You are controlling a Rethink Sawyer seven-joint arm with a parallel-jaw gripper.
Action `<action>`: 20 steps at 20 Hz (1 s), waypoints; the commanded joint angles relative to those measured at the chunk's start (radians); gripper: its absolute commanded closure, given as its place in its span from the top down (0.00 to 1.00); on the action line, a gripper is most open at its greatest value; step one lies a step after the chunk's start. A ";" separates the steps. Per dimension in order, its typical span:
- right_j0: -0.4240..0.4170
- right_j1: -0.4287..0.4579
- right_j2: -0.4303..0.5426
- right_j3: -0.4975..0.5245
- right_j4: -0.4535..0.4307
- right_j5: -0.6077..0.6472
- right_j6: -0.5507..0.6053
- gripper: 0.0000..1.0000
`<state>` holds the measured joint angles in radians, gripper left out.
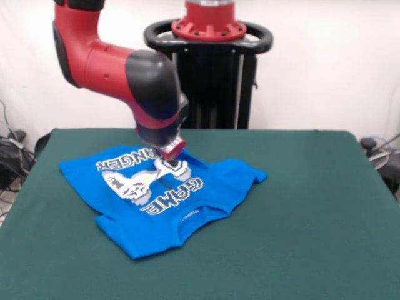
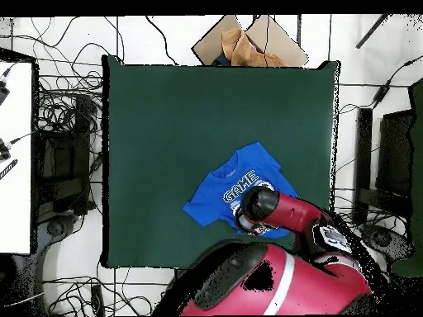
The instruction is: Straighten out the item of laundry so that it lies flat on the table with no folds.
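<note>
The item of laundry (image 1: 187,200) is a bright blue T-shirt with a pixel controller print and "GAME CHANGER" lettering. It lies rumpled on the left half of the green table (image 1: 300,206), print up, with its lower hem and one sleeve folded. My gripper (image 1: 170,153) points down and touches the shirt at the print, near the shirt's far edge. In the overhead view the shirt (image 2: 227,194) lies close to the table's (image 2: 182,115) bottom edge. There the black wrist covers part of the shirt and hides the gripper.
The black pedestal (image 1: 209,69) stands behind the table's far edge. A cardboard box (image 2: 248,45) sits beyond the top edge in the overhead view. Cables (image 2: 70,132) lie on the floor to the left, beside a white surface (image 2: 15,157).
</note>
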<state>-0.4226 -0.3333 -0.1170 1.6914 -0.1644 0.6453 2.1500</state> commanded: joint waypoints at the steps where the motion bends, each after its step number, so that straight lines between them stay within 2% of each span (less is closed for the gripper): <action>1: 0.046 0.002 0.040 -0.077 0.008 -0.163 0.130 1.00; 7: 0.000 -0.011 0.082 -0.042 0.014 -0.207 0.090 1.00; 13: 0.003 -0.012 0.077 -0.047 0.005 -0.177 0.071 1.00; 14: 0.004 -0.012 0.076 -0.049 0.002 -0.172 0.067 0.00; 20: 0.000 -0.069 0.089 -0.017 0.027 -0.088 0.053 0.00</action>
<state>-0.4210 -0.3595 -0.1172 1.6914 -0.1648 0.5738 2.1500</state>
